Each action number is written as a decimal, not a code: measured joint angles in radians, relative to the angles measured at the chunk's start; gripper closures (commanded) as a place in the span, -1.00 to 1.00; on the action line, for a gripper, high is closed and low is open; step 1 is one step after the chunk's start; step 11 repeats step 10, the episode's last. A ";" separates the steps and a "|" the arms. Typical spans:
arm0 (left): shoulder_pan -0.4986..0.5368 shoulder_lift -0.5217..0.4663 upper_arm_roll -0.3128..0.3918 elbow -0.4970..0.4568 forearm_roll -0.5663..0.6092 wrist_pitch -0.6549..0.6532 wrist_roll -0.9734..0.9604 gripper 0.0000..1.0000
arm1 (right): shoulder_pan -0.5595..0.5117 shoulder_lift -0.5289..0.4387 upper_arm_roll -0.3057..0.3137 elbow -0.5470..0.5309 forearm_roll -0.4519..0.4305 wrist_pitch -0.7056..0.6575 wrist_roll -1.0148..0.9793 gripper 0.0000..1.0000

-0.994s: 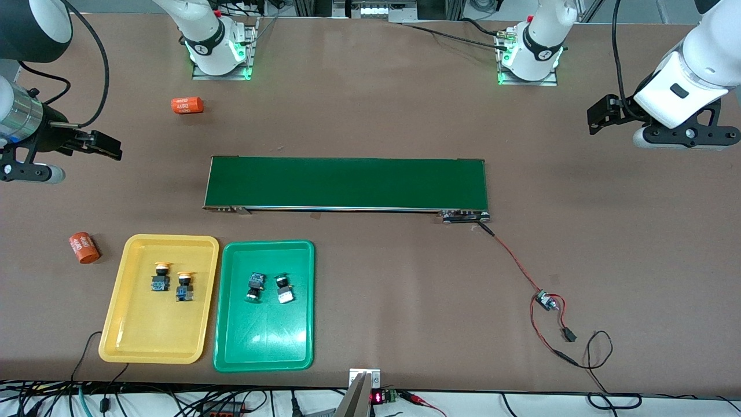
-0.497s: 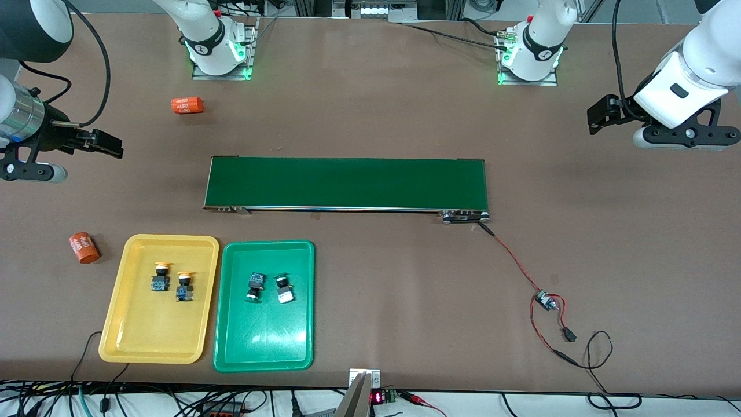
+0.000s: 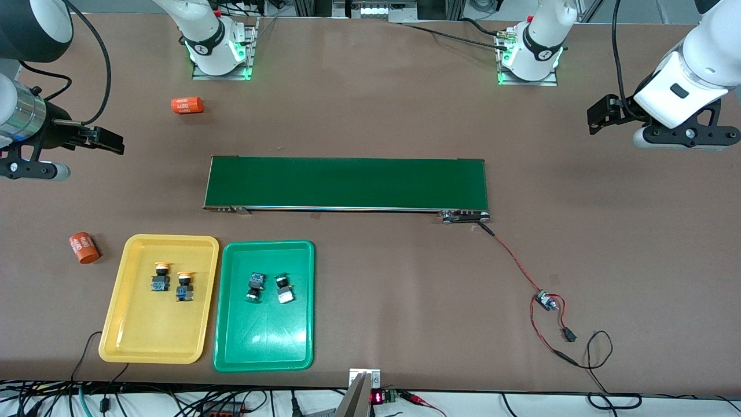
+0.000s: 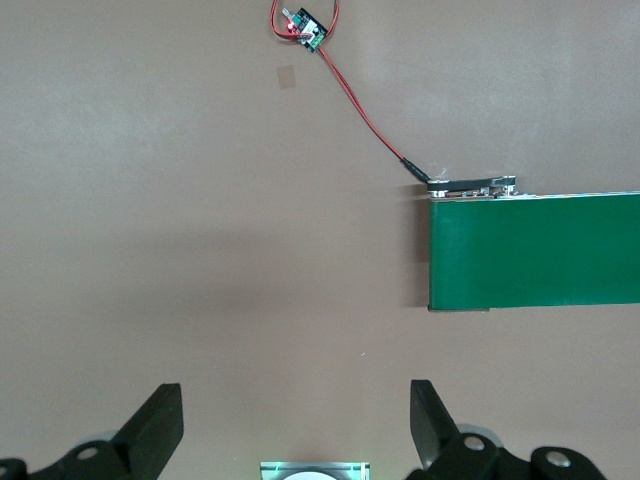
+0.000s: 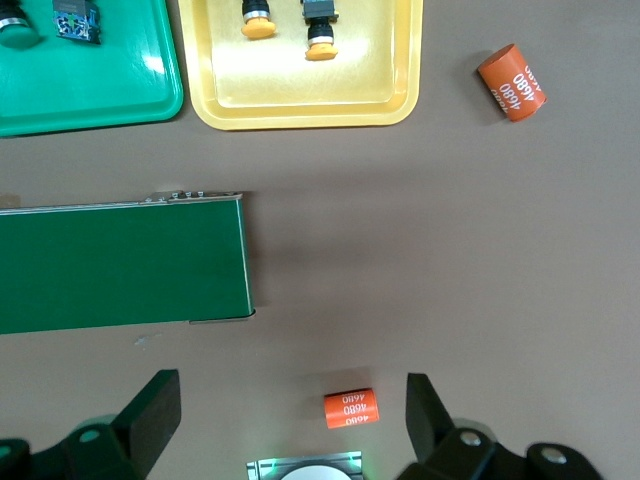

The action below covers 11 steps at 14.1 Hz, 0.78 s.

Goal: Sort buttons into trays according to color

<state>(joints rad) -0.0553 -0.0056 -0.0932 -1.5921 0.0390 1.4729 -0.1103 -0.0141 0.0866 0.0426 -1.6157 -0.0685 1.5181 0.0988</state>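
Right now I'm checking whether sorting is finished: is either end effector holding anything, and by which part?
Nothing is held. The left end effector and right end effector are both open and empty above bare table.

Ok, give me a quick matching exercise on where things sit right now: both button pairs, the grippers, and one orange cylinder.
Things:
1. yellow-capped buttons
2. green-capped buttons
3. left gripper and right gripper
4. orange cylinder

Places or states:
A. open, holding nothing
B. in the green tray
C. on the table beside the yellow tray
D. in the yellow tray

Pairs: 1-D, 2-B, 3-A, 4-C
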 measured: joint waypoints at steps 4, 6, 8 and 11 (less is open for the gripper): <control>0.000 0.000 0.000 0.000 0.000 0.000 0.000 -1.00 | 0.000 0.000 -0.003 0.000 0.036 0.004 0.001 -1.00; 0.000 0.000 0.000 0.000 0.000 0.000 0.000 -1.00 | -0.001 0.000 -0.004 0.000 0.076 0.015 0.001 -1.00; 0.000 0.000 0.000 0.000 0.000 0.000 0.000 -1.00 | -0.001 0.000 -0.004 0.000 0.087 0.024 0.002 -1.00; 0.000 0.000 0.000 0.000 0.000 0.000 0.000 -1.00 | -0.001 0.000 -0.004 0.000 0.088 0.026 0.002 -1.00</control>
